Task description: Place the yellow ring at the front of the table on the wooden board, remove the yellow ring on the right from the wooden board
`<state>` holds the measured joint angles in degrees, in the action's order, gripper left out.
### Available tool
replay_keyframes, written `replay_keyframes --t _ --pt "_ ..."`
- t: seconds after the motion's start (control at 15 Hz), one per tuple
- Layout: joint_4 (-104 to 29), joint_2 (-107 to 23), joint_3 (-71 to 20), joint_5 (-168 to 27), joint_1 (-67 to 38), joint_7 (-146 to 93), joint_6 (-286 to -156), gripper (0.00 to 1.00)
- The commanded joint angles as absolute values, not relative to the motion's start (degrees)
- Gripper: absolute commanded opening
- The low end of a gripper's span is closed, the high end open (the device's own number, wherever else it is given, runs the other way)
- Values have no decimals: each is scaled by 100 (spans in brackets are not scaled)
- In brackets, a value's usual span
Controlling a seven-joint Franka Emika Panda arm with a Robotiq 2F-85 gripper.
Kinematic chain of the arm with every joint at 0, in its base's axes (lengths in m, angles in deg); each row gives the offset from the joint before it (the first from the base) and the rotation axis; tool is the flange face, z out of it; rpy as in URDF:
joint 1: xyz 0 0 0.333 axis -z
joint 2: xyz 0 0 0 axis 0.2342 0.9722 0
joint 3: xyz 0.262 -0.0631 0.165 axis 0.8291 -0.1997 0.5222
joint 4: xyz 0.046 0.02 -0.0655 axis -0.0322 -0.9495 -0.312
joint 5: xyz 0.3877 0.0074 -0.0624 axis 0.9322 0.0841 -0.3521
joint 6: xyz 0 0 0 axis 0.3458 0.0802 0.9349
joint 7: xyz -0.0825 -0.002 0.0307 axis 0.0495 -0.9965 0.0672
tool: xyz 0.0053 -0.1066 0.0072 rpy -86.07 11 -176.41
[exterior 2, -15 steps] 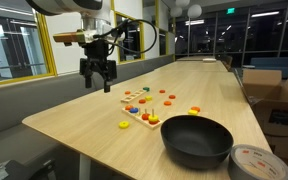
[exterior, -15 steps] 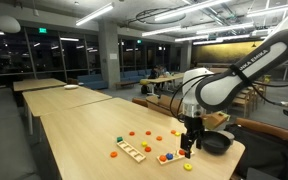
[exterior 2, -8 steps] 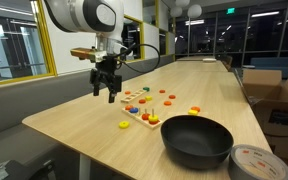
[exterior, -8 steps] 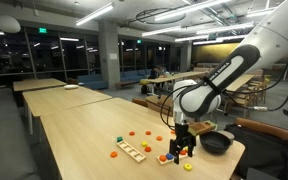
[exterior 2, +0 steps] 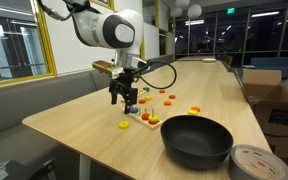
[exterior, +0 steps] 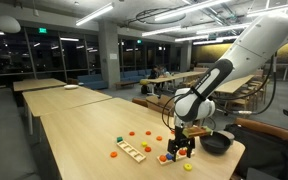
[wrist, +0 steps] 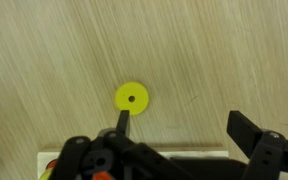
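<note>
**An open-plan office hall after dark**

The table [exterior: 74, 125] is a long light-wood top standing in a wide, shared indoor space, and a second long table [exterior: 44, 86] of the same kind runs behind it. Strip lights [exterior: 99, 12] hang from a bare ceiling [exterior: 184, 8], and a thick concrete column [exterior: 106, 55] rises from the floor. Tall windows [exterior: 9, 60] show only black outside. A green exit sign [exterior: 47, 30] glows above them. In an exterior view, yellow-framed glass partitions [exterior 2: 46, 40] line one side, and a cardboard box stands beside the table.
</note>
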<state>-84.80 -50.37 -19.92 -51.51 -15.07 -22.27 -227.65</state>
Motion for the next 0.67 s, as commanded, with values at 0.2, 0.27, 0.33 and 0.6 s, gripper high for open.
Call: replay_keyframes --t 0.2,0.27,0.33,0.6 --pt "-8284 -4672 -2060 -4950 -1368 -1983 -23228 100" --pt "-8302 -4624 -2060 -4943 -1372 -1933 -23297 100" --pt "-8304 -4592 -2062 -4943 -1380 -1869 -23339 100" --pt "-8306 -4394 -2126 -5028 -1389 -1550 -23553 100"
